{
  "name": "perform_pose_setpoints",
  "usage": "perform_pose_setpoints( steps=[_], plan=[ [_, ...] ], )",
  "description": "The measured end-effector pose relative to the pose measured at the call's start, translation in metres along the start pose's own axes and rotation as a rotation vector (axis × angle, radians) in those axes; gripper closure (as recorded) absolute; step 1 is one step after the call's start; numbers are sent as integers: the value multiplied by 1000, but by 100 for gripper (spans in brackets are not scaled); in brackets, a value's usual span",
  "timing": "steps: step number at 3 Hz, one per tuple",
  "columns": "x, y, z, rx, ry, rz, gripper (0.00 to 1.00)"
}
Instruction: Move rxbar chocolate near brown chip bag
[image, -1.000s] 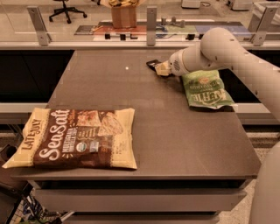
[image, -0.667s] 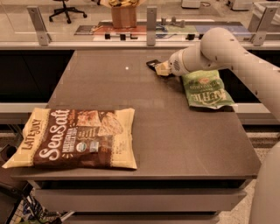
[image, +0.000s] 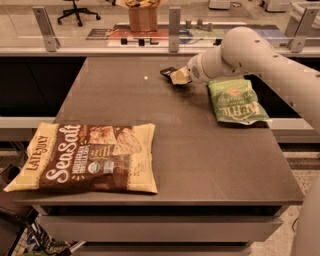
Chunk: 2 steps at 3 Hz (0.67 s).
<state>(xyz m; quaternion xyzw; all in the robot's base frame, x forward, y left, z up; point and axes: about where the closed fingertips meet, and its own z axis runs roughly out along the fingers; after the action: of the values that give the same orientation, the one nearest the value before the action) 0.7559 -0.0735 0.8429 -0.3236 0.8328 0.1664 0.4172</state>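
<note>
While the rxbar chocolate is held toward twelve o'clock just above the worktop, well apart from the brown chip bag at eight o'clock, the move itself looks not yet made. The gripper is right at the bar and has hold of it. The bar shows only as a small, flat, dark sliver at the gripper's nine-o'clock side.

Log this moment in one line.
tool: far side of table, holding rxbar chocolate | brown chip bag: front left | green bag: beside tool | bar not yet near bag
</note>
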Motion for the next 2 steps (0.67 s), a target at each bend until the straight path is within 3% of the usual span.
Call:
perform_pose_setpoints(
  steps=[1,2],
  plan=[
    [-15,5,-12,28,-20,-37,100],
    [-25,2,-22,14,-33,-61,100]
  ],
)
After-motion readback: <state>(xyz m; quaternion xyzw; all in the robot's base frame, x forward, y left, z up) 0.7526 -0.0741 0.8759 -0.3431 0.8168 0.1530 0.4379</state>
